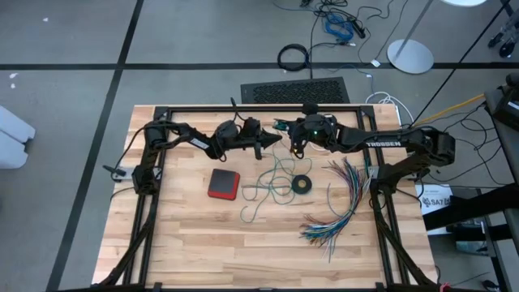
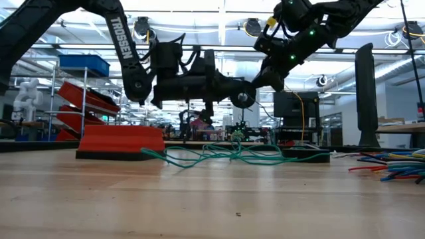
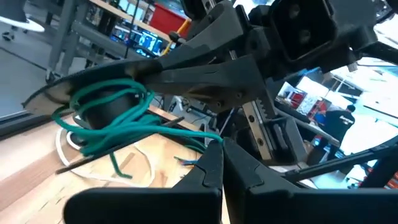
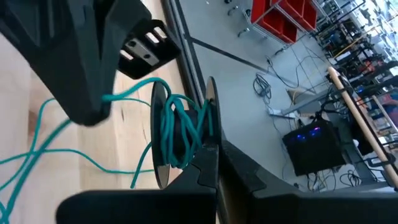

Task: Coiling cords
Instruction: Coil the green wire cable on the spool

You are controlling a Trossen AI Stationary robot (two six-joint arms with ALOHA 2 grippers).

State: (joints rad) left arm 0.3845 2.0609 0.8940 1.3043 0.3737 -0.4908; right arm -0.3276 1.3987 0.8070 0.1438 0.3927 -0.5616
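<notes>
Few turns of teal cord (image 4: 177,134) wrap a spool (image 4: 163,137) between both hands, left hand (image 1: 263,144) and right hand (image 1: 290,139) shut; most cord lies loose toward six o'clock on the surface (image 1: 186,235).

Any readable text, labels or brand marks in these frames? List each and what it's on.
"TROSSEN" – white lettering on the dark right arm link, high view.
"TROSSEN" – white lettering running down a dark arm link in the low view.
"SAT…" – partial black print on a white label beside the table's right edge; the rest is cut off.
Screens and shelf labels in the room behind: too blurred to read.
</notes>
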